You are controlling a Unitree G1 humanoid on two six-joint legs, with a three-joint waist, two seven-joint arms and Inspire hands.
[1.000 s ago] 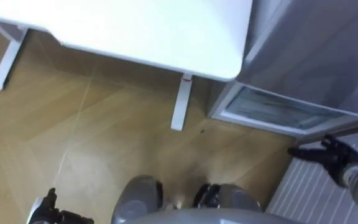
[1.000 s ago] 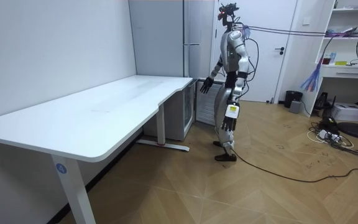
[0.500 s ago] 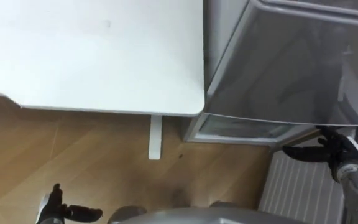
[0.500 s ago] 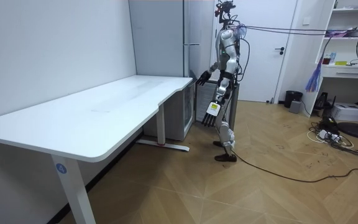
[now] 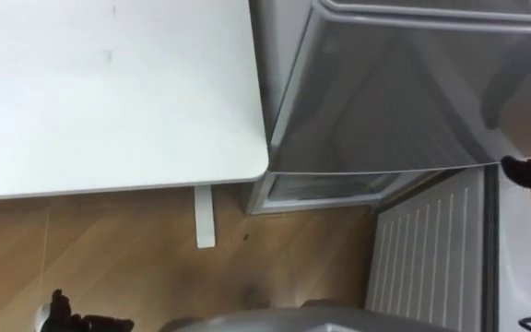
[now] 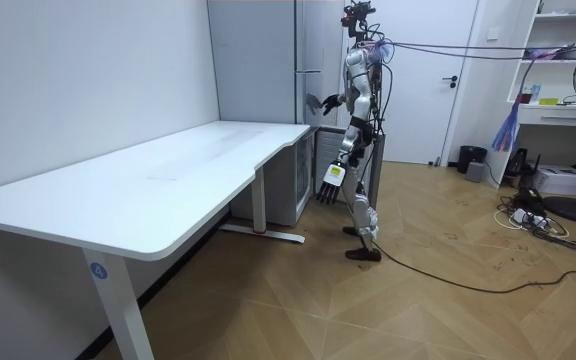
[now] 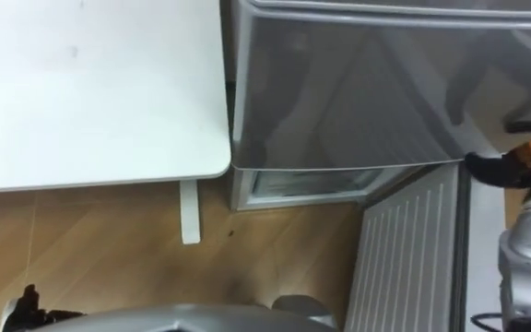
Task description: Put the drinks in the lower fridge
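The tall grey fridge [image 5: 404, 92] stands right in front of me, beside the white desk. Its lower door [image 5: 427, 249] hangs open, showing a white ribbed inner panel. A pale shelf edge [image 5: 325, 187] of the lower compartment shows under the upper door. My right hand [image 7: 494, 167] is raised at the right edge of the fridge front, fingers stretched out and holding nothing. It also appears in the room view, lifted toward the fridge [image 6: 268, 60]. My left hand [image 5: 72, 323] hangs low at my side with loose fingers, empty. No drinks are in sight.
The white desk [image 5: 109, 92] fills the left, its corner close to the fridge and one white leg [image 5: 204, 215] on the wooden floor. In the room view, a white door, shelves and boxes stand behind me at the right.
The eye view has swung onto the fridge's front. My right hand rose from waist height to chest height. My left arm still hangs.
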